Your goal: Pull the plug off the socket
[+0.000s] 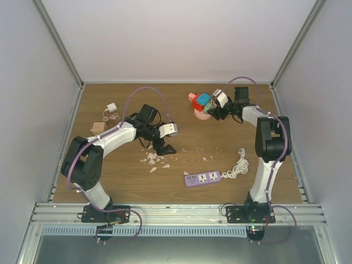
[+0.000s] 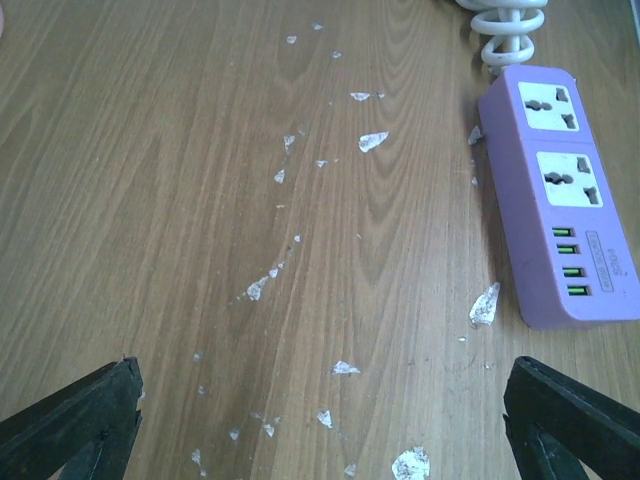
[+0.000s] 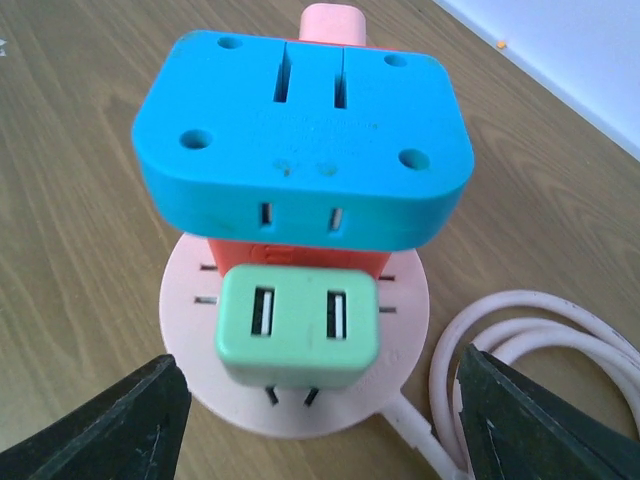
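A mint-green plug with two USB slots sits in a round pink socket. Behind it an orange block carries a wide blue adapter. My right gripper is open, one finger on each side of the green plug, with a gap on both sides. From above, that gripper is at the socket stack at the back of the table. My left gripper is open and empty over bare wood in the middle.
A purple power strip with a coiled white cable lies at the front right. White flakes litter the wood. A white charger and a small brown box lie at the back left. The pink cord loops to the right of the socket.
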{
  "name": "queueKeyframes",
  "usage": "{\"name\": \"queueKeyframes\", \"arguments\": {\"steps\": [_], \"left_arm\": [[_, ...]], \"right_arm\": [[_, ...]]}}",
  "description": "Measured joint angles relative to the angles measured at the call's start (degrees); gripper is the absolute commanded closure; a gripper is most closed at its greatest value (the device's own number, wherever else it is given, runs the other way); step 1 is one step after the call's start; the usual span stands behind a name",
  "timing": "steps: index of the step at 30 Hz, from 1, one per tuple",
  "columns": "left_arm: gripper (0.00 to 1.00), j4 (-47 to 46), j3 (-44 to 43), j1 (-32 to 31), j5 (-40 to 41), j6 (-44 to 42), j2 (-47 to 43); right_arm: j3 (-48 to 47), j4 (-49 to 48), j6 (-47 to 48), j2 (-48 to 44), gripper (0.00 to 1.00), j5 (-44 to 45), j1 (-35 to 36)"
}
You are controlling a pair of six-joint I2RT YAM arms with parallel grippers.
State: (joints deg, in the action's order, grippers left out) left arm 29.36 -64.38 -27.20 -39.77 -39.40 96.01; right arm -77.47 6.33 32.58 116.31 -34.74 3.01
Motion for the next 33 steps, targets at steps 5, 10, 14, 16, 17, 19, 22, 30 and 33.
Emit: {"name": "queueKeyframes", "arguments": {"steps": [5,10,14,16,17,19,22,30,33], "left_arm": [[0.01,0.0,1.0,0.3,0.7,0.0,-0.5],[0.01,0.0,1.1,0.4,1.5,0.0,-1.9],[0.01,0.0,1.1,0.4,1.7,0.0,-2.4],[0.01,0.0,1.1,0.5,1.9,-0.1,-2.4],[0.01,0.0,1.1,0.6,2.0,-0.1,-2.4],[0.01,0.0,1.1,0.7,2.1,-0.1,-2.4],[0.01,0.0,1.1,0.9,2.3,-0.1,-2.4],[0.01,0.2,0.9,2.1,3.1,-0.8,-2.4],[0.01,0.4,0.6,2.9,3.2,-1.1,-2.4]], "right_arm": [[-2.7,0.0,0.0,3.2,0.35,0.5,1.1],[-4.6,-0.2,0.1,4.8,0.44,1.5,2.3],[-5.6,-0.1,0.1,6.0,0.53,2.0,3.2],[-5.8,0.0,0.1,6.4,0.55,2.3,3.5],[-5.8,0.0,0.0,6.4,0.57,2.3,3.5],[-5.8,0.0,0.1,6.4,0.59,2.1,3.5],[-5.8,0.0,0.4,6.4,0.63,1.8,3.5],[-5.0,-0.5,3.0,6.2,0.74,0.3,3.5],[-4.1,-0.7,4.0,5.6,0.77,-0.2,3.7]]}}
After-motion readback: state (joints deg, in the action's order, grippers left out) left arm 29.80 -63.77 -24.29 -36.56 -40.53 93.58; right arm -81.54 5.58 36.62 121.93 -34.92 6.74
